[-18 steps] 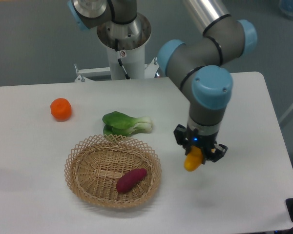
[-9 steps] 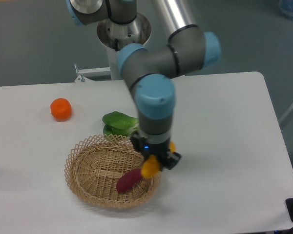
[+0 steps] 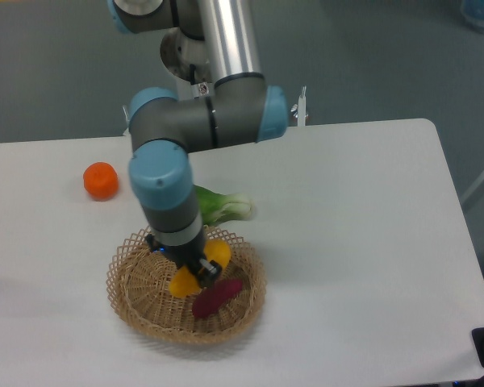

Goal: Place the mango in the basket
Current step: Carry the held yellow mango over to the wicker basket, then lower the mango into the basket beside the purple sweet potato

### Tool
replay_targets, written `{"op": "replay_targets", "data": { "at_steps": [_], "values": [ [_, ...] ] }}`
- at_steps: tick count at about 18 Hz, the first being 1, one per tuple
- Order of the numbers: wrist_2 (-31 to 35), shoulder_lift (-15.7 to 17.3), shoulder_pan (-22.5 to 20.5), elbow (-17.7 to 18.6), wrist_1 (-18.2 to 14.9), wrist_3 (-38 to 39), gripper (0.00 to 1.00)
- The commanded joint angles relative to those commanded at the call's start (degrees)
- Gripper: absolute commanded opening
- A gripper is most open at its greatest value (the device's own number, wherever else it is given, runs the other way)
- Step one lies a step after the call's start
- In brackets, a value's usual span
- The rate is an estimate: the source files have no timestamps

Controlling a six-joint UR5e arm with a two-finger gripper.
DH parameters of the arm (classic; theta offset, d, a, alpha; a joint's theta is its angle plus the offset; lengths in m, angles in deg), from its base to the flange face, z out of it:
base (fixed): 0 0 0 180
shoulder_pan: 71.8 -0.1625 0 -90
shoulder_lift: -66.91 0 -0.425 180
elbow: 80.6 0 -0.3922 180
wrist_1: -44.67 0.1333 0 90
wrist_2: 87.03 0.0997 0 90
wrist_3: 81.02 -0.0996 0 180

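The yellow-orange mango [image 3: 184,280] hangs over the middle of the round wicker basket [image 3: 137,302], held across its middle. My gripper [image 3: 195,269] is shut on it, fingers pointing down into the basket's opening. One end of the mango shows below the fingers at the left, the other end beside them at the right. A dark purple sweet potato [image 3: 217,297] lies inside the basket just right of the mango.
A round orange tangerine [image 3: 101,181] sits on the white table at the left. A green bok choy [image 3: 223,205] lies just behind the basket, partly hidden by my arm. The arm's base post [image 3: 195,56] stands at the table's back edge.
My gripper has carried the mango leftward from the table's right side, past the basket's right rim, to over the basket's middle. The sweet potato has not moved.
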Motion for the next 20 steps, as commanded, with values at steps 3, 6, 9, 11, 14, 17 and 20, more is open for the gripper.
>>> {"op": "replay_targets", "data": {
  "at_steps": [3,6,9,11,14,17,20],
  "values": [
    [-0.1,-0.6,1.4,0.9,0.2,1.0,0.47],
    [-0.1,-1.1,2.5,1.2,0.2,1.1,0.47],
    [-0.1,-1.8,3.3,1.3,0.3,1.5,0.48],
    [-0.1,-2.2,3.3,1.3,0.8,1.8,0.49],
    [-0.1,-2.4,3.7,1.3,1.8,1.7,0.58],
    [-0.2,-2.6,3.8,1.3,1.8,1.7,0.80],
    [-0.5,-2.3,4.0,1.3,1.7,1.9,1.00]
  ]
}}
